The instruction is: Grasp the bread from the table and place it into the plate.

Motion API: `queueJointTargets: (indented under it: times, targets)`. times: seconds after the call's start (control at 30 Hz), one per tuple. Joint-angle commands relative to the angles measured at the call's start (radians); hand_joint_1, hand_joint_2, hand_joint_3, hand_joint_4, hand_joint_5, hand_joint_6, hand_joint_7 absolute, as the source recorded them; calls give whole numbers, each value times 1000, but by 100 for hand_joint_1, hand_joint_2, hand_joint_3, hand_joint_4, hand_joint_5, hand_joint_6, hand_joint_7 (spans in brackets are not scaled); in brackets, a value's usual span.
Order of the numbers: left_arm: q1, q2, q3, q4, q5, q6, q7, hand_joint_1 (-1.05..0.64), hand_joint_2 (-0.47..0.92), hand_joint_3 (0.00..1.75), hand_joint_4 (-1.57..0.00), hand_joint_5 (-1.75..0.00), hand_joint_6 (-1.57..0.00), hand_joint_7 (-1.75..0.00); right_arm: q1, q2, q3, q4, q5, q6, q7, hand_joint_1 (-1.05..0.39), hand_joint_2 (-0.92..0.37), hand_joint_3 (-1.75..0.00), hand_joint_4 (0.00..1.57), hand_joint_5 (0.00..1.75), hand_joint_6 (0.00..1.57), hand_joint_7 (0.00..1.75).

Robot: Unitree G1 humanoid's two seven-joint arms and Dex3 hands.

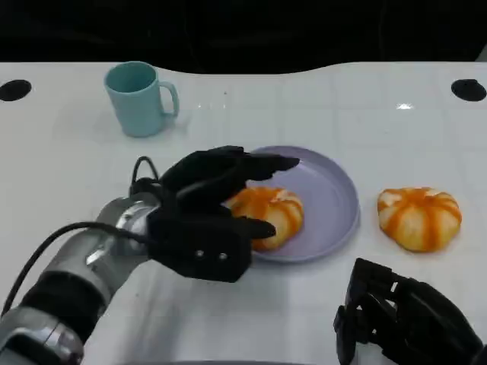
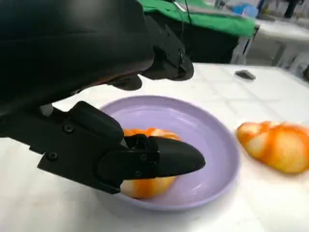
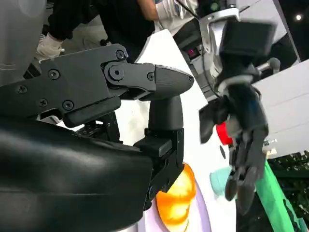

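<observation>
We see left hand [image 1: 217, 205] above bread [image 1: 268, 215] in plate [image 1: 331, 199]; no grip. Right hand [image 1: 403, 319] cut by frame's lower edge. Second bread [image 2: 280, 145] blurred in left wrist view.

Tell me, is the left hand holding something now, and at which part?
No, it holds nothing. The left hand has open fingers above the bread on the plate.

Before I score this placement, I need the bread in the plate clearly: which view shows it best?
The head view: the bread in the plate lies whole on the purple plate, with the left hand above it. The left wrist view shows it partly hidden behind fingers. The right wrist view shows an orange bun, but which one is unclear.
</observation>
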Motion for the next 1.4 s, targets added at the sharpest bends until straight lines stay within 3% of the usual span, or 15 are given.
queueJointTargets:
  times: [0.03,0.07,0.1,0.2,0.3,0.47,0.63,0.87,1.13,1.4]
  targets:
    - [101,-33,111,12,-224,-91,-106,-66,92,36,-45,-86,-65,-15,9,-8,-6,-22,18,19,-1,-53,-92,-41,58,175,43,161]
    - [120,-46,132,10,-277,-100,-140,-63,92,34,-45,-102,-71,-20,10,-8,-6,-25,18,20,-1,-53,-92,-42,58,175,42,161]
    - [139,-60,152,9,-326,-112,-173,-60,92,33,-44,-121,-71,-37,10,-8,-7,-24,19,19,1,-53,-92,-43,57,175,42,161]
    - [193,-90,194,-21,-418,-128,-237,-59,92,34,-47,-156,-50,-114,9,-10,-6,-19,14,8,6,-52,-92,-45,58,175,41,163]
    - [246,-108,221,-70,-468,-132,-272,-61,92,36,-49,-171,-44,-146,12,-13,-6,-28,14,21,-2,-53,-92,-44,58,175,41,164]
    - [367,-107,247,-236,-560,-14,-350,-62,92,37,-52,-175,-42,-160,22,-12,-6,-43,21,31,-3,-53,-92,-44,58,175,41,165]
    - [519,-106,264,-449,-690,200,-416,-65,92,37,-68,-175,-49,-173,32,-12,-6,-61,24,45,-3,-54,-92,-43,59,175,42,165]
    - [667,-109,279,-628,-818,421,-483,-62,92,36,-80,-175,-58,-175,39,-15,-4,-70,20,55,-7,-54,-92,-40,60,175,43,163]
    - [743,-126,286,-677,-886,558,-525,-64,92,32,-84,-175,-63,-175,44,-20,-9,-77,20,56,-8,-53,-92,-41,61,175,43,163]
    - [755,-145,300,-646,-888,582,-551,-67,92,30,-85,-175,-65,-175,43,-25,-20,-67,27,50,1,-54,-92,-41,61,175,44,162]
